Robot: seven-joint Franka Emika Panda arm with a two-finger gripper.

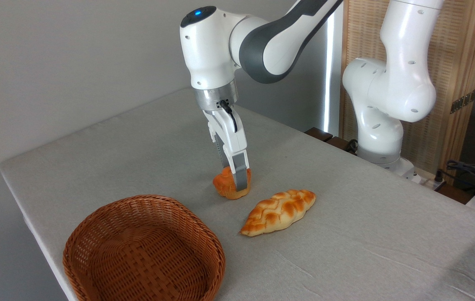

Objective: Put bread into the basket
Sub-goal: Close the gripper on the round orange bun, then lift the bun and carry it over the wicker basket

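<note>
Camera view: gripper (pixel 237 179) reaches straight down with its fingers open around the bun (pixel 227 186), which sits on the table (pixel 346 217) just beyond the basket (pixel 95 234); a braided loaf (pixel 278 212) lies near, to the bun's right, apart from it

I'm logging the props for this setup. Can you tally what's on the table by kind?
Breads: 2, the small round bun between the fingers of the gripper and the braided loaf lying free
Baskets: 1, the wicker basket, nothing in it
Total: 3
</note>
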